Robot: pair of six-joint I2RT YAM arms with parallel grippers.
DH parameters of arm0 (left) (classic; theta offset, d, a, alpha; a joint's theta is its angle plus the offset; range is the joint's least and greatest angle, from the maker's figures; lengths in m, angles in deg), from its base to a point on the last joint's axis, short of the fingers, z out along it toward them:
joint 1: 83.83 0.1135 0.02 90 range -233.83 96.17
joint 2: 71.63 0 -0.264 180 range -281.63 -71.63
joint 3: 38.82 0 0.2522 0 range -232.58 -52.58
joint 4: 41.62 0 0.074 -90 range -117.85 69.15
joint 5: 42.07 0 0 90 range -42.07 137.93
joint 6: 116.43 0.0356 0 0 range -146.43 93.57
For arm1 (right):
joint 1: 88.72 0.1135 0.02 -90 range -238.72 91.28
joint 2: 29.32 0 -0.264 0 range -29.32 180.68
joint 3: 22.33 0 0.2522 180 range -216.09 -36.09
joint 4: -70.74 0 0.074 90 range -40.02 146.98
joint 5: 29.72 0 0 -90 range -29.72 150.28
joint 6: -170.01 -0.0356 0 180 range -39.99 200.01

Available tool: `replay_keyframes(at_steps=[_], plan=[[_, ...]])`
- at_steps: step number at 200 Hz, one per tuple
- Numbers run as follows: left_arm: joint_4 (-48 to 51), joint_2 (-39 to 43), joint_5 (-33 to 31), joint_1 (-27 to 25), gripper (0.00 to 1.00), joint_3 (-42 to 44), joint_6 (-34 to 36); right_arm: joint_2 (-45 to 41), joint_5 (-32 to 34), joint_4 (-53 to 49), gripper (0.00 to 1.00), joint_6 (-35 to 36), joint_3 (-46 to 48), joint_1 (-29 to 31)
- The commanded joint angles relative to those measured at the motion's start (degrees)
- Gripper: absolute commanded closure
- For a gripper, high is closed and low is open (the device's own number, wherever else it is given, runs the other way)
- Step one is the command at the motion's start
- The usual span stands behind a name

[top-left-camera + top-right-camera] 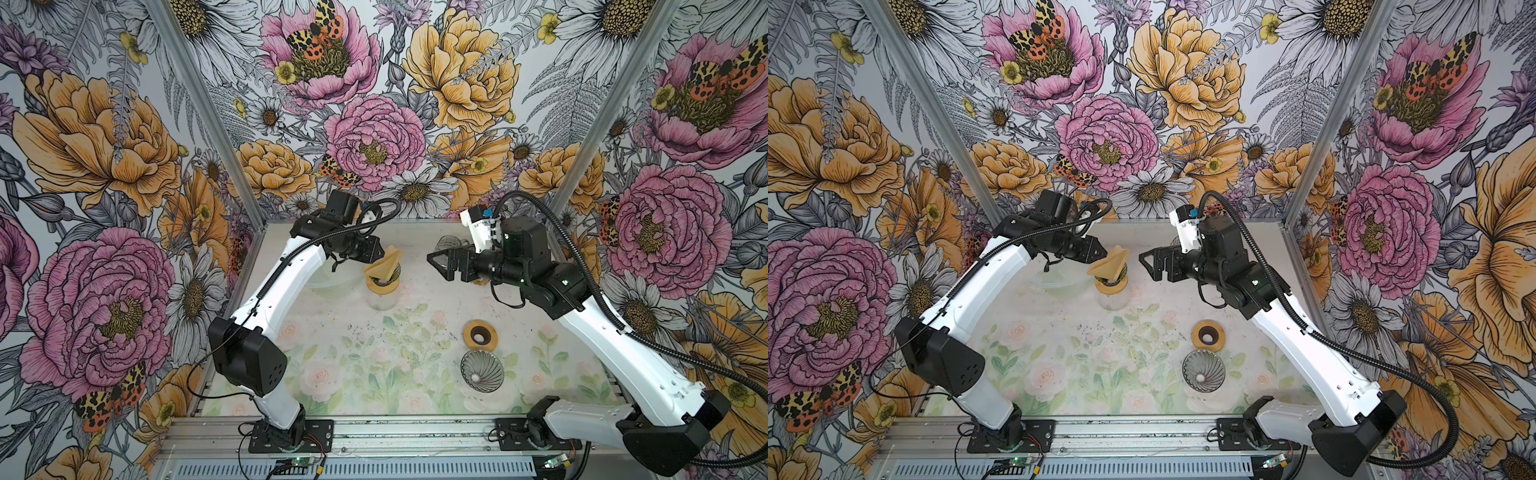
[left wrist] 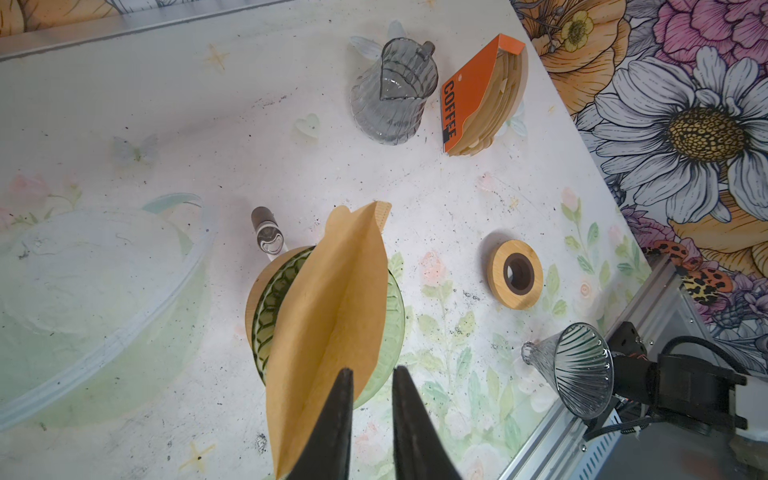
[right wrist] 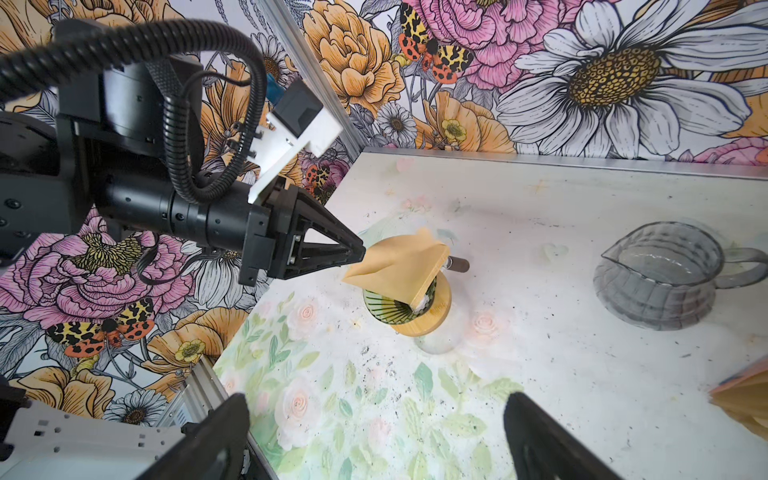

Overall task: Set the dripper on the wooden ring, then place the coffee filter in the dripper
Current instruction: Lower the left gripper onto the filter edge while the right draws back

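Coffee filter [image 2: 332, 299] sits tip-down in the dripper [image 2: 268, 320], tilted; left fingers [image 2: 332, 411] nearly together at its upper edge, grip I cannot tell; right fingers [image 3: 536, 428] spread, empty; looks light, crushable, so pinch the rim gently

Left wrist view: coffee filter [image 2: 328, 307] covers most of green dripper [image 2: 270, 316]. Left gripper [image 2: 371, 370] fingers run off frame edge; can't tell if they pinch filter edge. Right wrist view: right gripper [image 3: 376, 397] fingers cropped by frame edge, filter pack [image 3: 744, 399] cropped to one corner. In a top view: glass pitcher [image 1: 449, 243] half hidden behind right gripper.
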Motion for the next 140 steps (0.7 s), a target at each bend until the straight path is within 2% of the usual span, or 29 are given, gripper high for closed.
replay_keyframes(at_steps=[1,82,129,140], plan=[[0.76,-1.20,-1.62,-0.11,0.81,-1.69,0.77,-1.61,-0.25,1.48,0.04,0.56,-0.66,-0.10],[3.17,-4.52,-2.47,-0.89,0.84,-2.70,0.92,-1.58,0.08,0.95,0.06,0.07,-0.57,-0.86],[7.31,-7.47,-4.79,-2.58,0.77,-6.73,0.94,-1.31,0.07,0.53,0.07,0.00,-0.16,-1.20],[8.93,-10.70,-6.04,-3.00,0.76,-8.33,0.47,-0.94,0.55,-0.40,0.08,0.24,-0.44,-1.20]])
